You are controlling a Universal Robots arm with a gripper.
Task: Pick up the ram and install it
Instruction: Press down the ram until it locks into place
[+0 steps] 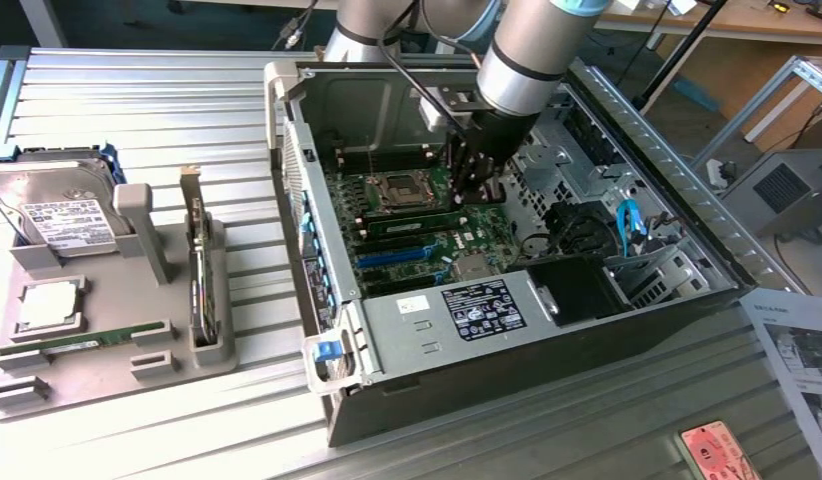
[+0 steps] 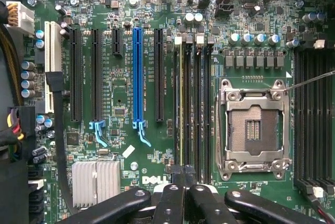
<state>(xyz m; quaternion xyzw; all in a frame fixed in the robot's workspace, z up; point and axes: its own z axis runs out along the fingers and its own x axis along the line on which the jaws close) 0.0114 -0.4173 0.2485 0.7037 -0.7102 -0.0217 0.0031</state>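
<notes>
Holding the thin green ram stick [image 2: 181, 103] slotted, the grey metal computer case [image 1: 425, 335] lies open; fingers [image 2: 175, 188], together, cover the stick's end.

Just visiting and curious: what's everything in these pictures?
computer case: one, grey, open, centre
motherboard: one, green, inside case
ram: one, green, in slot beside processor socket
tray: one, grey, exterior view's left
second memory stick: one, green, on tray
hard drive: one, silver, on tray
card with bracket: one, dark, upright in tray
printed sheet: one, white, exterior view's right
arm: one, grey, reaching into case
tool: one, black, shut, over ram's end
</notes>
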